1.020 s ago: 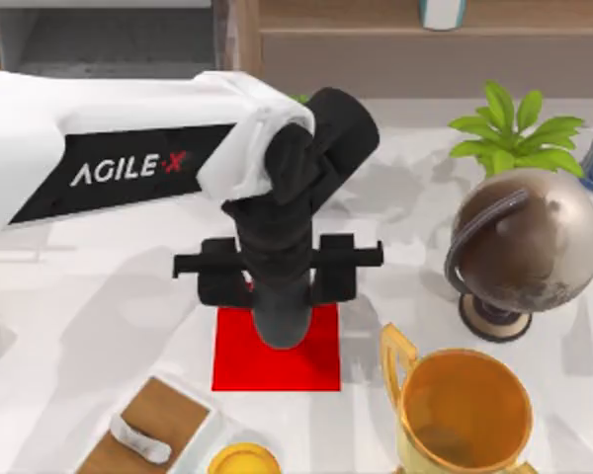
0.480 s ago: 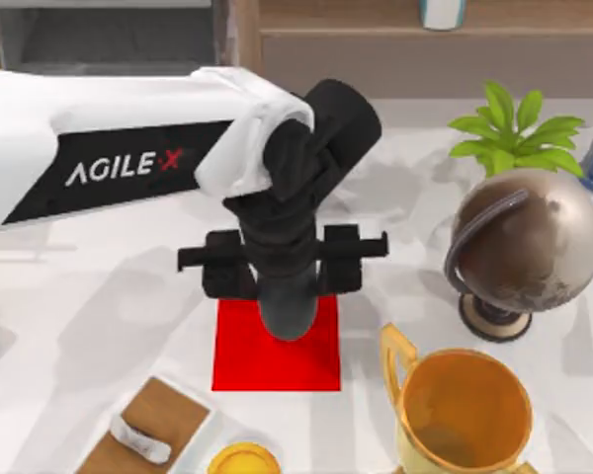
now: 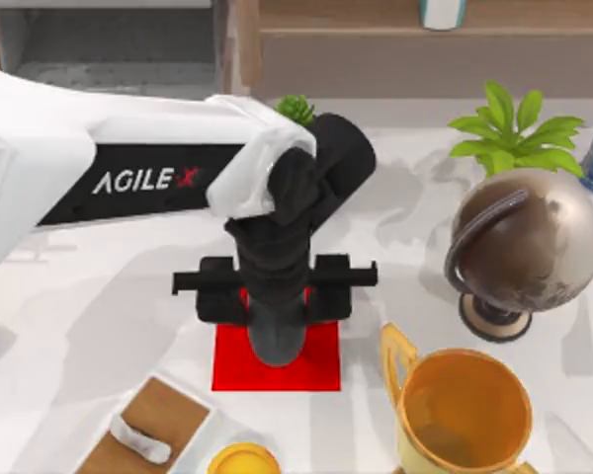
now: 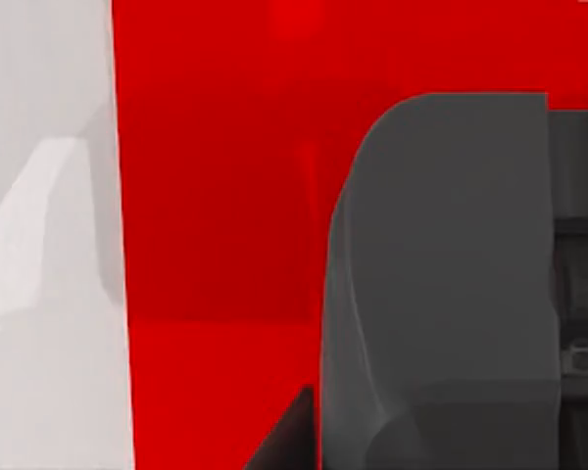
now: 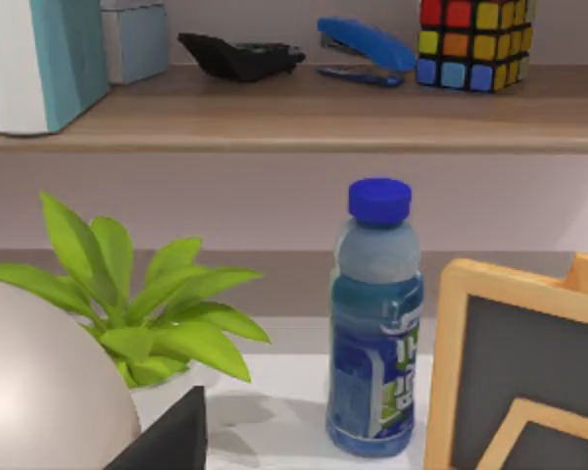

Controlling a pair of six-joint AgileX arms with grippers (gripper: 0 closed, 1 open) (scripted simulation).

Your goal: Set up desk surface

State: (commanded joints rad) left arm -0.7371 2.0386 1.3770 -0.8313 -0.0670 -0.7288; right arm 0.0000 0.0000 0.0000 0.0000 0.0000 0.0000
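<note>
Broadly, the white desk surface (image 3: 99,296) spreads under everything, from the shelf unit (image 3: 395,49) at the back to the near edge. My left arm (image 3: 128,168) reaches in from the left side and points straight down over the red mat (image 3: 321,367), which lies flat near the middle of the surface. On the right side stand a globe (image 3: 524,252), a gold trophy cup (image 3: 465,410) just in front of it, and a leafy plant (image 3: 509,133) behind it. A wooden board (image 3: 168,415) sits at the near left, beside a small yellow disc (image 3: 242,461).

The left pincer (image 4: 451,294) hangs close above the mat, and the left wrist view shows a dark computer mouse in its grip against the red. I can tell that its fingers are spread, since they show from above. The right wrist view looks across at a blue-capped bottle (image 5: 374,323) and the shelf, so the right arm seems parked at the right side.

For this step, I judge the descent should be slow and square to the mat, keeping centred so nothing nearby is nudged.
</note>
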